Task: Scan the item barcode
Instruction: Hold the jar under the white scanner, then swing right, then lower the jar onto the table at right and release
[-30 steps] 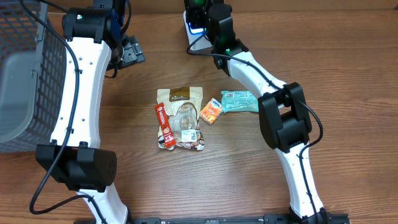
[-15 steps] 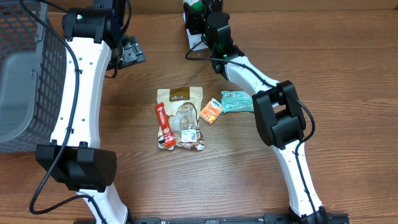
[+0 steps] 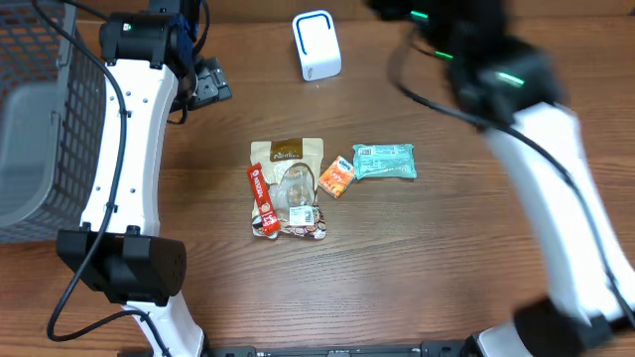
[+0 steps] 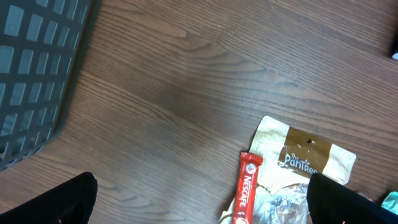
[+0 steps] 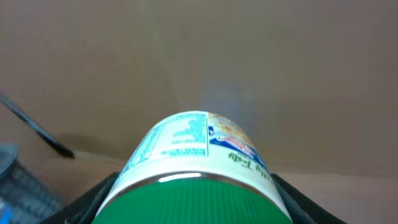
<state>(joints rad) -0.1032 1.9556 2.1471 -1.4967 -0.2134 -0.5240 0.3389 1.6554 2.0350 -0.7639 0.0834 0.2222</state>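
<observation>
The left tool [image 4: 202, 208] is held spread wide and empty over the desk [image 4: 186, 93], with the pouch [image 4: 305, 155] and red stick [image 4: 249, 186] just beneath it. The right tool [image 5: 196, 202] is clamped on a green-lidded canister [image 5: 186, 143], which is held off the desk. The step is judged as setting aside: the canister, its barcode not made out here, is being carried to the right, away from the white scanner [image 3: 317, 45], which is set well apart from this tool.

Held item: cylindrical tub [image 5: 196, 165], green lid, white label with teal print. On its side, lid toward wrist camera, clamped in right gripper [image 5: 194, 200]. White rounded scanner box [image 3: 317, 46] upright near bench's far edge.
</observation>
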